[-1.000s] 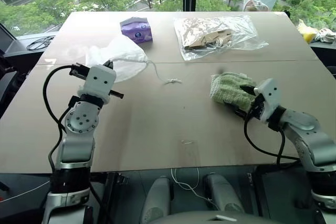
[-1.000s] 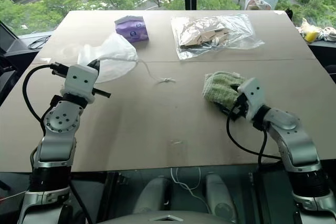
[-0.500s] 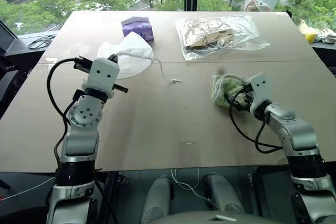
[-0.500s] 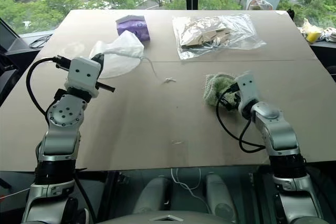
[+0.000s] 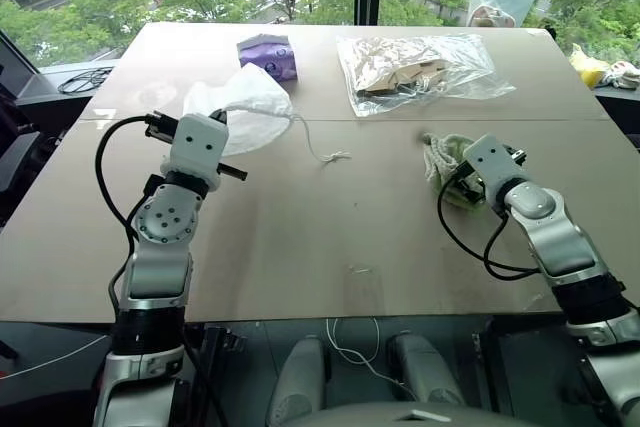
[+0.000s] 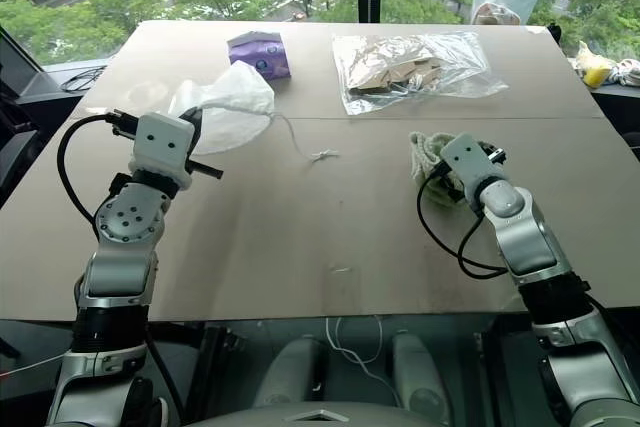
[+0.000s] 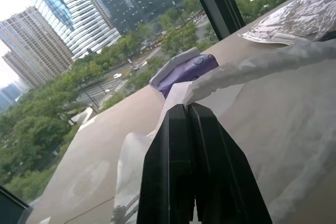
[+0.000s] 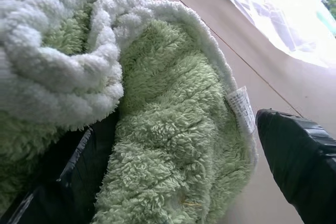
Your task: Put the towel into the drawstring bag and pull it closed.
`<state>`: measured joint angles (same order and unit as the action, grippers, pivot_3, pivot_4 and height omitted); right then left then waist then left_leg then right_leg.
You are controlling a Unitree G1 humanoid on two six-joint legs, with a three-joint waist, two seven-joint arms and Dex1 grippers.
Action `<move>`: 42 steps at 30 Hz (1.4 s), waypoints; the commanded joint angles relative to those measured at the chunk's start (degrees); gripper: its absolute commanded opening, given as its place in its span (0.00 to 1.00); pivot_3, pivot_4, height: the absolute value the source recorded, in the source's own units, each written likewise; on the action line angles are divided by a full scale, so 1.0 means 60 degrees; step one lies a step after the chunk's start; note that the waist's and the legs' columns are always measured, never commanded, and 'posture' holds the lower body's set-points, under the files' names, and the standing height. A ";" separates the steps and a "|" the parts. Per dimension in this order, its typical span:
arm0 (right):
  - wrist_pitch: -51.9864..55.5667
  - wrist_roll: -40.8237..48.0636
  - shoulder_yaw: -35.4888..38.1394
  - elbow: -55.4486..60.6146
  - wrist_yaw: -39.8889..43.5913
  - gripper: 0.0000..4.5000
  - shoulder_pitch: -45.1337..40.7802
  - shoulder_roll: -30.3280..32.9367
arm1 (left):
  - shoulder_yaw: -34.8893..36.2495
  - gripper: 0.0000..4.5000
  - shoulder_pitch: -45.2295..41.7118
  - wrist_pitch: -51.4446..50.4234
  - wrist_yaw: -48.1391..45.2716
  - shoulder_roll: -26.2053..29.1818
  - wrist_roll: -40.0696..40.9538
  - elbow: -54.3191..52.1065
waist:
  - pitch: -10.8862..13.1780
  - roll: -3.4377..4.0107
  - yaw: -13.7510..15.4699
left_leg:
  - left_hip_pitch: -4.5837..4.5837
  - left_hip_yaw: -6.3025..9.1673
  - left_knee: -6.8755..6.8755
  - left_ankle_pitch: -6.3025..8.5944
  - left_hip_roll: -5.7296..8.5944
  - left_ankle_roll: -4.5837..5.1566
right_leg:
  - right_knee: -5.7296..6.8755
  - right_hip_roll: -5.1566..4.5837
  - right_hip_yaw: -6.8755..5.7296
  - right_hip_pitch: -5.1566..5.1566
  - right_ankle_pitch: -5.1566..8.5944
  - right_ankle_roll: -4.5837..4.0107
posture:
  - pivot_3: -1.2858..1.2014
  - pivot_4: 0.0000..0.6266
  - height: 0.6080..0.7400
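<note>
Towel (image 8: 173, 129) (light green, fluffy) lies right of frame centre between the right gripper's (image 8: 173, 182) spread fingers; the left gripper (image 7: 188, 111), pressed together, pinches the drawstring bag (image 5: 250, 107) upper left.

towel (image 8: 168, 145): fluffy light-green terry cloth, whitish pile at its folds
drawstring bag (image 5: 245, 107): thin translucent white fabric, softly creased
table (image 5: 330, 227): smooth matt tan board
plastic bag (image 5: 420, 65): clear, crinkly, glossy
tissue pack (image 5: 265, 55): shiny purple wrap
fingers (image 7: 194, 182): smooth black plastic
</note>
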<state>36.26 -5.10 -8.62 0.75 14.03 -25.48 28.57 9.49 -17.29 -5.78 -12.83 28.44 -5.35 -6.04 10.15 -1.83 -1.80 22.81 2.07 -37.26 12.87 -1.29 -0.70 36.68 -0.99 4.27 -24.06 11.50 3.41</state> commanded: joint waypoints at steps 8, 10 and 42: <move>0.4230 0.2195 0.3046 -0.0355 -0.0385 1.00 -0.0071 -0.2270 | 0.0006 0.01 -0.0134 0.0167 -0.0088 0.0014 0.0102 -0.0074 | -0.0046 -0.0045 -0.0031 | -0.0013 0.0014 -0.0003 0.0000 -0.0002 0.0000 | 0.0001 -0.0001 -0.0012 0.0019 0.0001 -0.0001 | 0.52 0.24 1.00; 0.4416 0.2498 0.3001 -0.0319 -0.0112 1.00 -0.0059 -0.2378 | -0.0013 0.01 -0.0158 0.0181 -0.0095 0.0008 0.0119 -0.0039 | -0.0049 -0.0046 -0.0067 | -0.0017 0.0019 0.0016 0.0000 -0.0004 0.0000 | 0.0001 0.0001 -0.0017 0.0016 0.0001 -0.0003 | 0.52 0.24 1.00; 0.5576 0.6820 0.1953 0.3147 0.3084 0.04 -0.0627 -0.3185 | 0.0232 0.00 -0.0873 -0.2355 -0.2751 -0.1321 0.4733 -0.0397 | -0.0005 0.0025 -0.0322 | 0.0044 0.0018 0.0081 0.0001 -0.0020 0.0000 | 0.0010 0.0021 -0.0017 -0.0079 -0.0014 0.0024 | 0.52 0.24 1.00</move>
<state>68.59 33.02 3.10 16.24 31.86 -28.47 9.09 9.28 -21.29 -19.14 -27.83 19.99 20.02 -6.01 10.12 -1.69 -3.73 23.11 2.18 -36.77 12.88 -1.38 -0.71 36.71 -0.90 4.17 -24.55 11.42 3.55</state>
